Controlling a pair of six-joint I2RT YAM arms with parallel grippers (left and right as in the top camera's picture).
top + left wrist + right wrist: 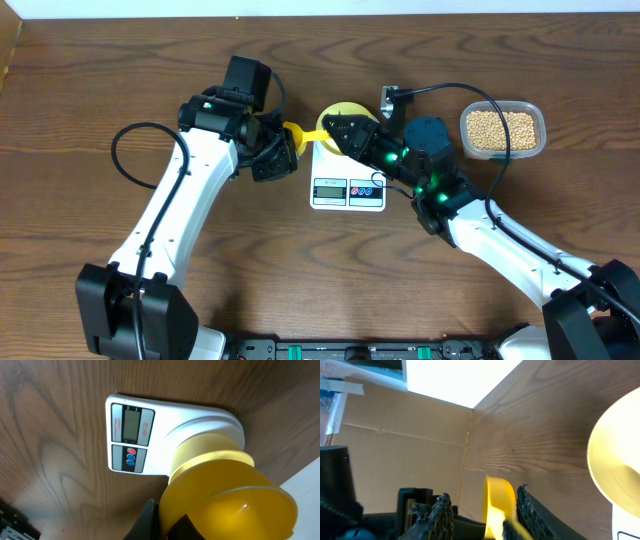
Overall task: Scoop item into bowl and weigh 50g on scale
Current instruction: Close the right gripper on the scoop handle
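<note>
The white scale [348,192] [132,435] lies mid-table with the pale-yellow bowl [342,110] [205,447] [615,455] on its round platform. My left gripper [288,145] [167,525] is shut on a bright yellow scoop [298,132] [230,500], held just left of the bowl; the scoop's cup looks empty. My right gripper [328,130] [485,510] reaches over the scale and straddles the scoop [495,502]: the scoop rests by one finger, and a gap shows at the other. The item, tan beans [500,128], fills a clear tub at the right.
The clear tub [541,130] stands beyond the right arm. A small metal fitting [388,98] is mounted on the right arm. A black cable loops out from the left arm. A cardboard wall [395,435] rises past the table's edge.
</note>
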